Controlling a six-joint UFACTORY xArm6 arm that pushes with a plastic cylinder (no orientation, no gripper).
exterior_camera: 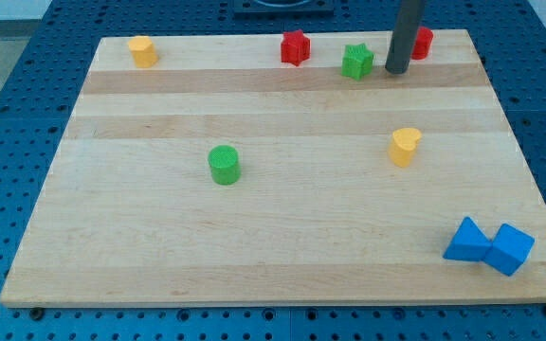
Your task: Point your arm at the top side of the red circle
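The red circle (423,43) sits near the view's top right edge of the wooden board, partly hidden behind my rod. My tip (396,71) rests on the board just to the lower left of the red circle, between it and the green star (356,62). The tip stands close to the circle's left side; I cannot tell whether it touches it.
A red star (295,47) and a yellow hexagon (142,51) lie along the view's top. A green cylinder (224,164) is left of centre, a yellow heart (405,147) right of centre. Two blue blocks (488,245) sit together at the bottom right.
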